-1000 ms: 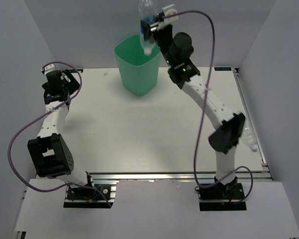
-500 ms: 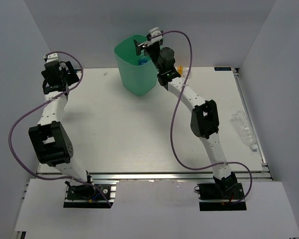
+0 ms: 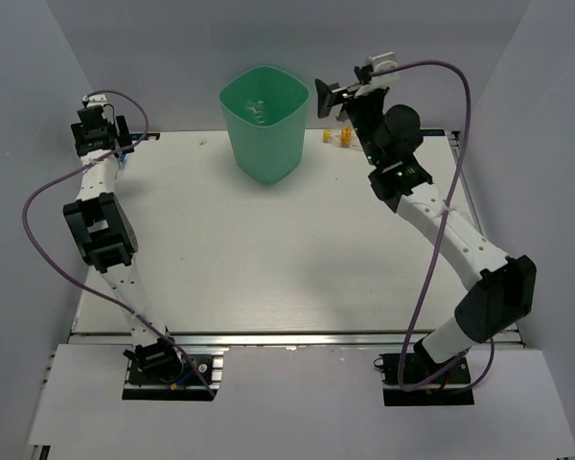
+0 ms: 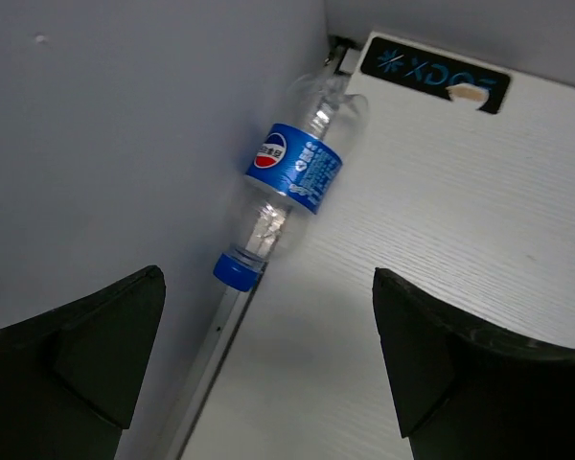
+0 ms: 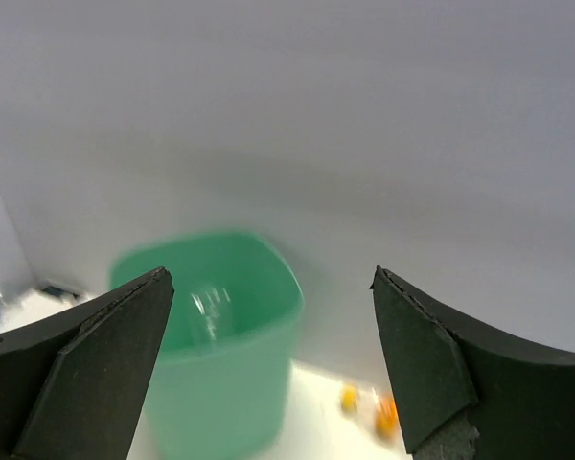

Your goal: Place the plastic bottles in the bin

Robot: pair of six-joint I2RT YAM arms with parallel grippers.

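Bearing the bin [image 3: 265,146]: white table [image 3: 268,259], grey-walled

We find the mouth of the bin [image 3: 262,120] open from above; the right gripper [image 3: 341,91] hangs near its right rim. The blue-labelled bottle [image 4: 292,187] lies against the left wall [image 4: 125,115], so a gripper can reach it only from the table [image 4: 441,249] side.

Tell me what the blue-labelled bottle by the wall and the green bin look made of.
Bottle: likely thin clear plastic, glossy; its body is see-through with bright glints. Bin: probably moulded plastic, opaque mint green, smooth with a soft sheen on its walls.
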